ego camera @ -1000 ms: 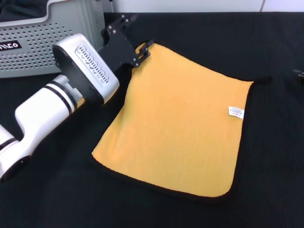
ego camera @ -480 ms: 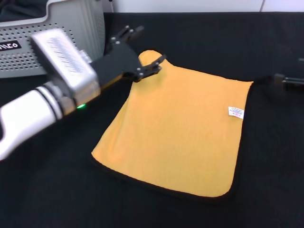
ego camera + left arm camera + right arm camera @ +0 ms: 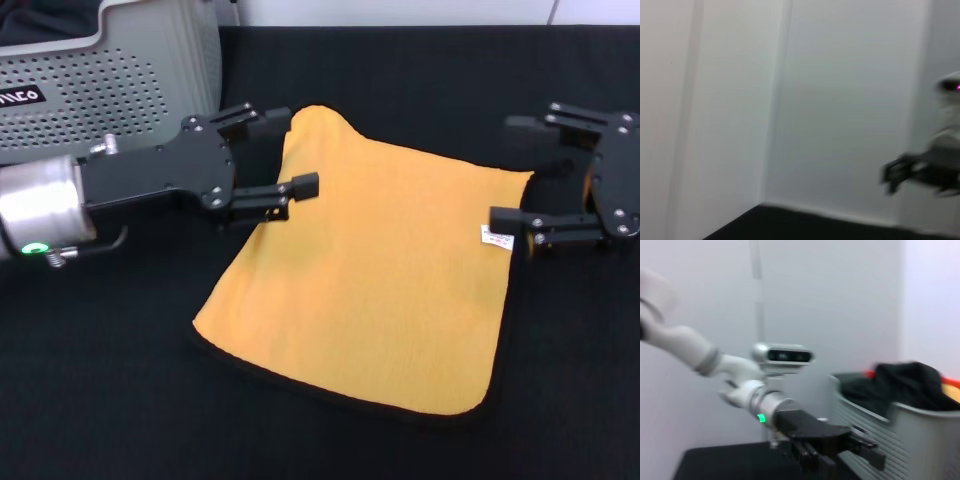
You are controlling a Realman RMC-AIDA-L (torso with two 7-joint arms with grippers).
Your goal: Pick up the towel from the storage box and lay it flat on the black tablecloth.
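Note:
The yellow-orange towel [image 3: 370,280] with black trim lies spread flat on the black tablecloth [image 3: 110,400]. My left gripper [image 3: 285,150] hovers open at the towel's far left corner, its fingers lying level and wide apart. My right gripper [image 3: 515,170] is open at the towel's far right corner, and its near finger covers part of the white tag [image 3: 490,238]. The grey perforated storage box [image 3: 110,90] stands at the back left. From the right wrist view, the left gripper [image 3: 840,442] shows in front of the box [image 3: 910,432].
The box holds dark cloth [image 3: 905,382] with a bit of orange. A white wall [image 3: 815,100] rises behind the table's far edge. My right gripper [image 3: 912,170] shows blurred in the left wrist view.
My left arm has swung up and turned, its gripper now level and off the towel's corner. My right gripper has come in from the right edge to the towel's right corner.

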